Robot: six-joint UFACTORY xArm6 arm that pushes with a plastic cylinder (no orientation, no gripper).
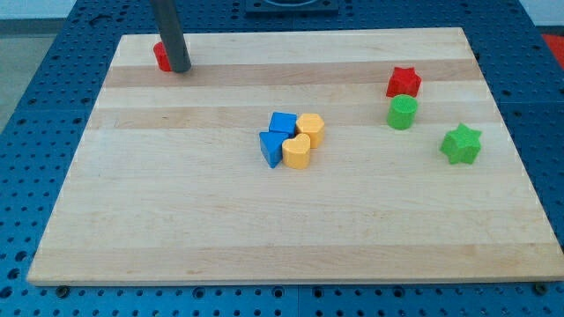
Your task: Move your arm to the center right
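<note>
My tip (180, 68) is at the view's top left, on the wooden board (176, 220). It stands right against a red cylinder (161, 56), which it partly hides. At the view's right, far from my tip, are a red star (404, 82), a green cylinder (402, 113) just below it, and a green star (462, 143) further right and lower.
Near the board's middle is a tight cluster: a blue cube (282, 123), a blue triangular block (270, 148), a yellow hexagonal block (311, 129) and a yellow heart-shaped block (298, 152). A blue perforated table (35, 106) surrounds the board.
</note>
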